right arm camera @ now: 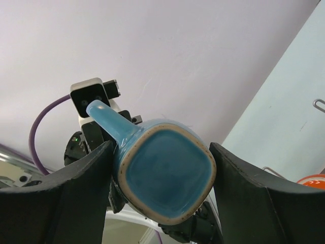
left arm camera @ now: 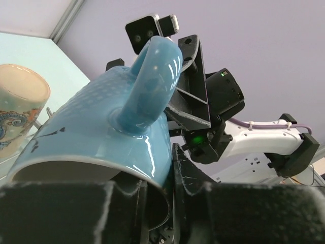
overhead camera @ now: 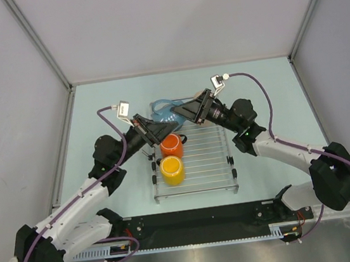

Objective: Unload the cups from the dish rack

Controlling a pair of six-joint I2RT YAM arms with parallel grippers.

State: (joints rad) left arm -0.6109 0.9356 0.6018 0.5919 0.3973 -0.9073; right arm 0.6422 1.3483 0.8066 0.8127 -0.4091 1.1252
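Left gripper [left arm camera: 160,195]: black padded fingers [left arm camera: 61,213] pinched narrow on the rim wall of the blue mug [left arm camera: 96,127], mouth toward the left wrist camera, handle up. Right gripper [right arm camera: 162,168]: jaws spread wide, one finger against each side of the same mug's squarish base. Blue mug, location: held in the air between the two grippers, over the far left corner of the rack [overhead camera: 207,159]. Rack, contents: orange mug [overhead camera: 171,145] and yellow mug [overhead camera: 171,170], both upside down, close together on the left side, yellow nearer the arm bases; the right side shows bars and, at the far end, a beige mug partly behind the right gripper. Beige mug [left arm camera: 18,101]: patterned, upside down, seen past the blue mug in the left wrist view; it is in the rack. Table [overhead camera: 260,95]: pale green, bare surface showing right of the rack and beyond it up to the grey walls.
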